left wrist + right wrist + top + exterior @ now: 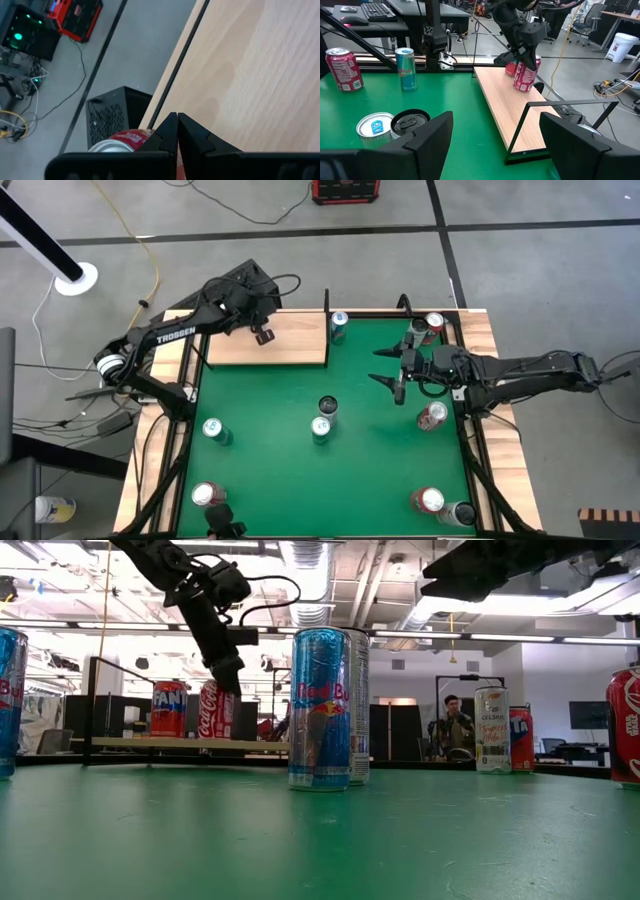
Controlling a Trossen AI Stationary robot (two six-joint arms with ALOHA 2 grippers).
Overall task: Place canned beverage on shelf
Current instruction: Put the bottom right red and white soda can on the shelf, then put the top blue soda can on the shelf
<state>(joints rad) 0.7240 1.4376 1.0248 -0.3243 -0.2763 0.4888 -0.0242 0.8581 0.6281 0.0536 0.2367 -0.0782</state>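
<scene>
Blue can [320,708] nearest, unmoved | my left end effector [263,334] closed, empty, over shelf [290,338] beside red cans [524,74] | right end effector [392,367] wide, waiting above worktop [270,460]

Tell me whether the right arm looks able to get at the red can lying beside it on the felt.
Probably yes. The right gripper is open and empty, and the red can lies close by on the green felt, with nothing between them.
</scene>
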